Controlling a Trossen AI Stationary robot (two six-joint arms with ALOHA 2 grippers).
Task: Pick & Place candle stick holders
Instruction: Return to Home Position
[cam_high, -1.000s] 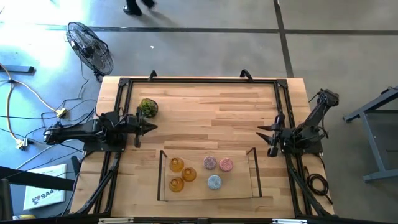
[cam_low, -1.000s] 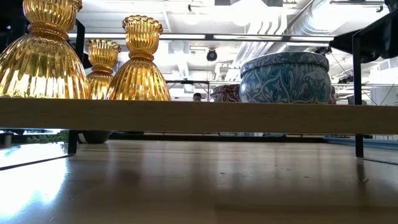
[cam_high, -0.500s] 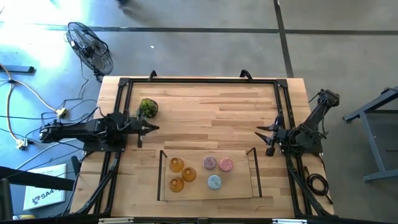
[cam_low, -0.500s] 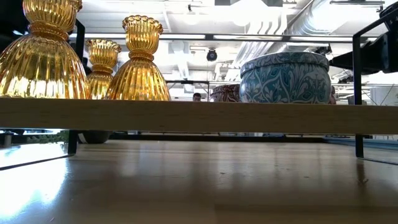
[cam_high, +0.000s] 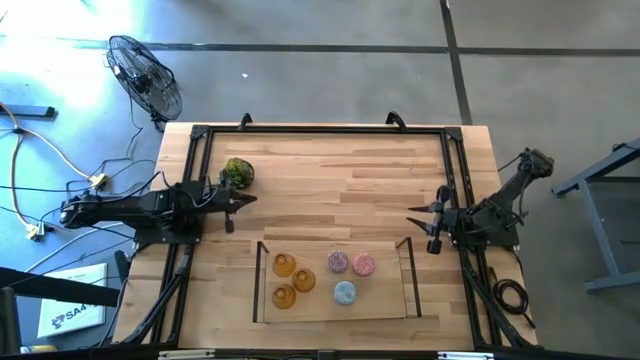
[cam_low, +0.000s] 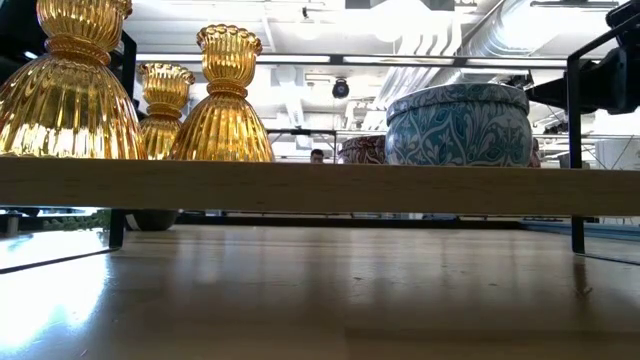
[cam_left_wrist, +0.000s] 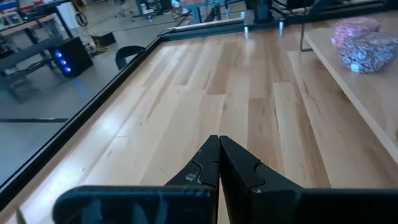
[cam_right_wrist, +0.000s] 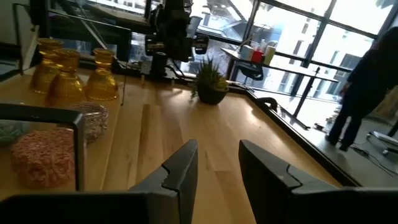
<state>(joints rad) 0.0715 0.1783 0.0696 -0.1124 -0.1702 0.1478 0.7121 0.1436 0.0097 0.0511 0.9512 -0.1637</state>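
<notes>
Six small holders stand on their bases on the wooden tray (cam_high: 262, 300) at the table's near middle: three amber ones (cam_high: 292, 280), a purple one (cam_high: 337, 262), a pink one (cam_high: 363, 265) and a pale blue one (cam_high: 344, 292). The low view shows the amber ones (cam_low: 222, 100) and the blue one (cam_low: 460, 125) close up. My left gripper (cam_high: 237, 200) is shut and empty left of the tray's far corner, as its wrist view (cam_left_wrist: 219, 142) shows. My right gripper (cam_high: 415, 212) is open and empty right of the tray's far corner; its wrist view (cam_right_wrist: 217, 152) shows the gap.
A green plant ball (cam_high: 238, 172) sits on the table just beyond my left gripper. Black frame rails (cam_high: 320, 128) run along the table's edges. The tray has upright black end frames (cam_high: 408, 260). A fan (cam_high: 145, 75) stands on the floor. A person (cam_right_wrist: 367, 87) stands beyond the table.
My left gripper has turned about its wrist while staying beside the plant ball. My right gripper has turned a little while staying near the tray's far corner. The holders and tray have kept still.
</notes>
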